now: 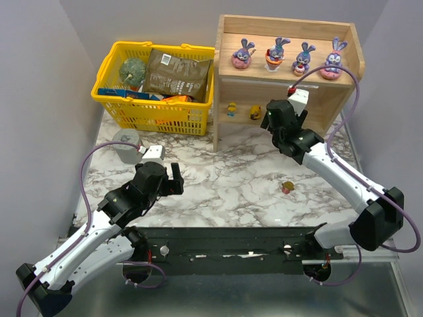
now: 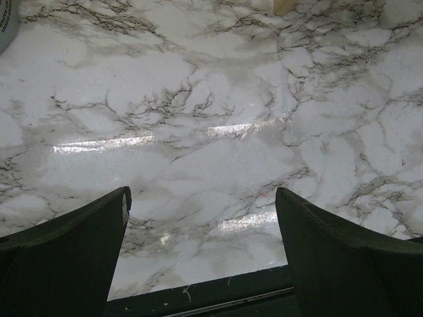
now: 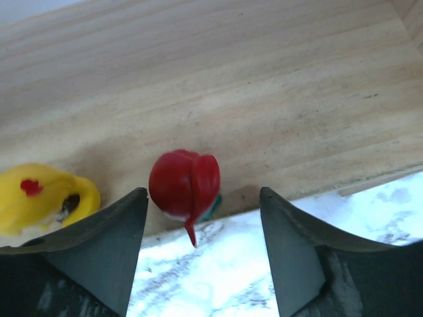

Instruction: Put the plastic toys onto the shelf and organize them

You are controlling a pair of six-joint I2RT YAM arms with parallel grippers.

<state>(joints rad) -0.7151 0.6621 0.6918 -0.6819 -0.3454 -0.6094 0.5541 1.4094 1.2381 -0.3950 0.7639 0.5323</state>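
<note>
The wooden shelf (image 1: 288, 29) stands at the back right. Along its top tier stand purple-blue bunnies (image 1: 242, 54), several in a row. Two small yellow toys (image 1: 231, 107) sit on the lower tier. My right gripper (image 1: 268, 119) reaches into that lower tier. In the right wrist view it (image 3: 203, 197) is open around a small red toy (image 3: 184, 185), which rests at the front edge of the shelf board (image 3: 231, 79), with a yellow toy (image 3: 39, 198) to its left. A tan-pink toy (image 1: 287, 188) lies on the marble table. My left gripper (image 1: 175, 179) (image 2: 201, 198) hangs open and empty over the table.
A yellow basket (image 1: 119, 99) with packets and a green ball stands left of the shelf. A grey cup (image 1: 124, 145) sits near my left arm and shows at the top left corner (image 2: 5, 23) of the left wrist view. The black base rail (image 1: 225, 241) runs along the table's near edge.
</note>
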